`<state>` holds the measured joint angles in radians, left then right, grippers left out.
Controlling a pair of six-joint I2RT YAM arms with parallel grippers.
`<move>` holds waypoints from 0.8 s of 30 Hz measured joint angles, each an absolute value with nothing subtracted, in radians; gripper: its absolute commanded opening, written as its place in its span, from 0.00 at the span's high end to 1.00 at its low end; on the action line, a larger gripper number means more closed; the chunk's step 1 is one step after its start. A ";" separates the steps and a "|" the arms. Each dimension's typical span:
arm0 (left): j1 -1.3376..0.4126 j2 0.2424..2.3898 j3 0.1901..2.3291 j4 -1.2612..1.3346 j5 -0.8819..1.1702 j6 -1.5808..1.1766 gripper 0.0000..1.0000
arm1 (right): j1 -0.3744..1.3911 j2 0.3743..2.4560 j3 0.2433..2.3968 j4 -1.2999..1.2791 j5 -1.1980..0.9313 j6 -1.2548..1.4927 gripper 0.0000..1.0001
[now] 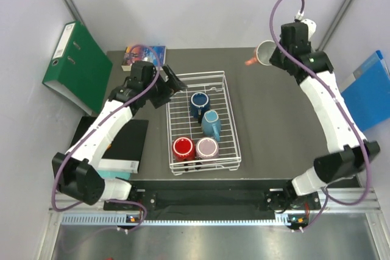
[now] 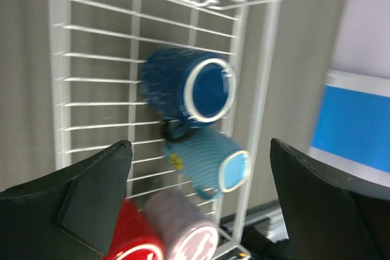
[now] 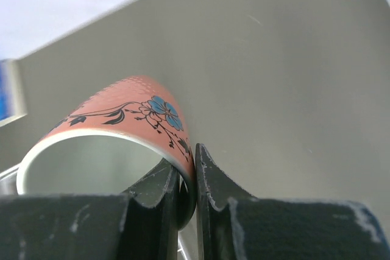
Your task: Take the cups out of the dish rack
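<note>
The white wire dish rack (image 1: 230,123) sits mid-table and holds the dark blue cup (image 1: 199,104), the teal cup (image 1: 211,124), the red cup (image 1: 183,148) and the pale mauve cup (image 1: 206,148). My left gripper (image 1: 177,81) is open, hovering over the rack's far left corner. In the left wrist view the dark blue cup (image 2: 192,86), teal cup (image 2: 210,164), red cup (image 2: 135,238) and mauve cup (image 2: 183,226) lie below the spread jaws. My right gripper (image 1: 272,55) is shut on the rim of the salmon-pink cup (image 3: 131,123), at the table's far right (image 1: 265,52).
A green binder (image 1: 78,65) leans at the far left. A small colourful box (image 1: 145,55) lies behind the left gripper. A black book (image 1: 125,144) lies left of the rack. A blue folder (image 1: 368,92) stands at the right edge.
</note>
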<state>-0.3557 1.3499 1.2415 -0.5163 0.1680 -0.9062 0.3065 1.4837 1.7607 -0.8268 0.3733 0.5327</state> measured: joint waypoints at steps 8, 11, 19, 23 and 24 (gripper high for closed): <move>-0.396 1.281 1.258 -0.745 0.009 -0.837 0.01 | 0.120 1.841 2.002 -1.018 0.355 0.689 1.00; -0.408 1.259 1.250 -0.788 -0.026 -0.837 0.01 | 0.086 2.022 2.223 -1.100 0.374 0.738 1.00; -0.408 1.339 1.254 -0.875 -0.130 -0.831 0.01 | -0.030 2.152 2.263 -1.139 0.395 0.825 1.00; -0.408 1.371 1.255 -0.884 -0.148 -0.831 0.01 | -0.099 2.210 2.276 -1.157 0.399 0.840 1.00; -0.408 1.376 1.255 -0.884 -0.151 -0.831 0.01 | -0.111 2.231 2.286 -1.156 0.400 0.841 1.00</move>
<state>-0.4076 1.3762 1.2549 -0.8841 -0.1509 -0.8307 -0.1112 2.2314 2.2860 -1.1564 0.4004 0.8406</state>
